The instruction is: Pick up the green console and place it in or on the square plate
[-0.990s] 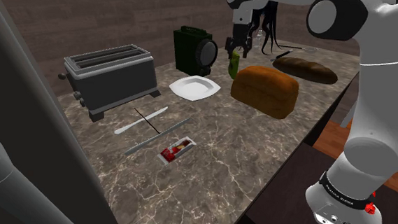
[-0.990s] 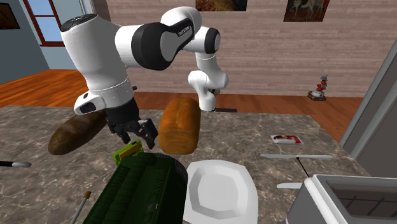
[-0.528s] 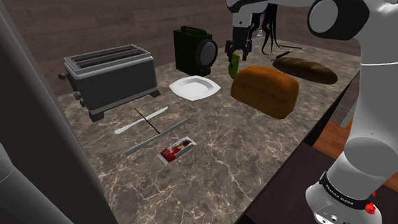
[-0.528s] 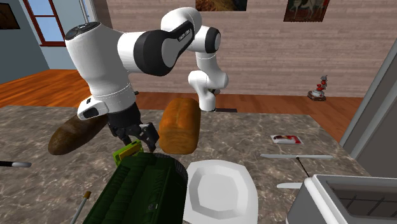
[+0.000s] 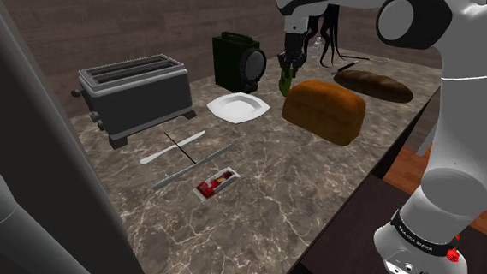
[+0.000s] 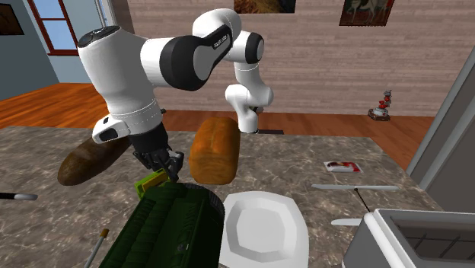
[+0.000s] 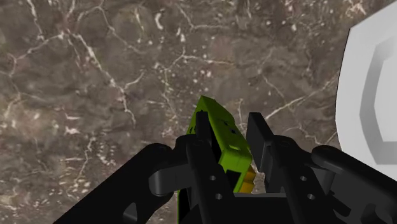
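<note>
The pincer (image 5: 288, 64) now pinches the green console (image 5: 285, 77). Half a second ago its two black fingers stood spread on either side of the little lime-green gadget, and since then they have drawn in against its flat sides. In the second exterior view the change is plain: the pincer (image 6: 164, 168) has narrowed to a tight wedge over the console (image 6: 151, 182), where a moment back the fingers were splayed. The arm itself has hardly shifted, and the white forearm leans over the same spot as before.

Looking along the hand, the console (image 7: 222, 135) stands on edge and tilted between the fingers (image 7: 256, 130). The marbled tabletop (image 7: 95, 76) lies below it and the white square plate (image 7: 372, 95) just off to one side. I cannot tell whether the console is clear of the tabletop or still touches it.

The console is not on the plate yet. In the shoulder view it sits near the plate (image 5: 239, 107), apart from its rim, toward the shoulder view's right of it. A dark green case (image 5: 235, 61) stands just behind the plate, and a brown bread loaf (image 5: 325, 110) lies near the plate on that same right side. The console is in the gap between the two. A grey toaster (image 5: 137, 94) stands on the plate's other side, further off. Plate, case, loaf and toaster all lie where they lay a second ago.
</note>
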You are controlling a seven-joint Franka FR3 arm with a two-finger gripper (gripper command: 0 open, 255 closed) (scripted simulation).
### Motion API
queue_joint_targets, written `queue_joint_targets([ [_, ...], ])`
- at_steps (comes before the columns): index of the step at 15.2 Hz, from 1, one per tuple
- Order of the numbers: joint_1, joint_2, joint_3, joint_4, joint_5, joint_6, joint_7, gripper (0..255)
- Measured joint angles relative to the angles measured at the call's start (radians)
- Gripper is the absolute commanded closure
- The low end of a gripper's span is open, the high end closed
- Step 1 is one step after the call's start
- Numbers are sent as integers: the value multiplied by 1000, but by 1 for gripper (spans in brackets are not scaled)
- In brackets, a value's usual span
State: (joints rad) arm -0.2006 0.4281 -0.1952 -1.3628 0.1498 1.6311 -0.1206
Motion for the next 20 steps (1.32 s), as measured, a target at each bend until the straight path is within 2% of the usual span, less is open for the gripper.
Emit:
queue_joint_targets([
  [4,0,0,0,0,0,0,0,255],
  [9,-2,0,0,49,0,-49,5,255],
  [20,-20,40,0,262,6,-222,17,255],
])
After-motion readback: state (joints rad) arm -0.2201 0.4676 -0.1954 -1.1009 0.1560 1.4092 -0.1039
